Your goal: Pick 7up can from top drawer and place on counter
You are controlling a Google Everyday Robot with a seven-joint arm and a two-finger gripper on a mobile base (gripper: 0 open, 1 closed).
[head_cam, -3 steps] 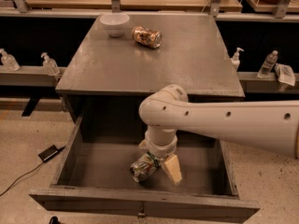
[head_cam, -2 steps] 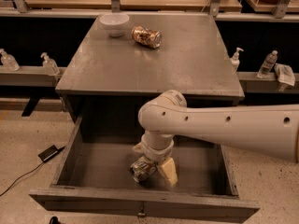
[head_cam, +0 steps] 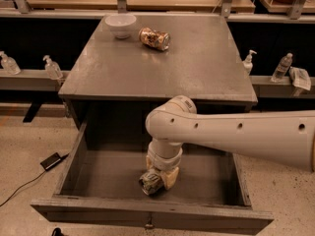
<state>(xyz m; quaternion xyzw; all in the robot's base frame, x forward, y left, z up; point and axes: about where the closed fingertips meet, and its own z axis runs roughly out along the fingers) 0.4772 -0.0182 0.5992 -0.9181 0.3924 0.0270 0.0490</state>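
The 7up can (head_cam: 149,183), dented and silver with green patches, lies on the floor of the open top drawer (head_cam: 108,168) near its front centre. My gripper (head_cam: 158,180) reaches straight down into the drawer from the white arm and is closing on the can. One cream finger (head_cam: 171,178) presses against the can's right side. The other finger is hidden behind the can. The grey counter (head_cam: 197,63) is the cabinet top above and behind the drawer.
A brown-gold patterned can (head_cam: 154,38) lies on its side at the back of the counter, next to a white bowl (head_cam: 120,24). A small metal knob (head_cam: 148,225) sits on the drawer front. A black device with a cable (head_cam: 50,161) lies on the floor at left.
The gripper has shifted slightly left and lower over the can, and its right finger has closed in against the can's side. The can has hardly moved.
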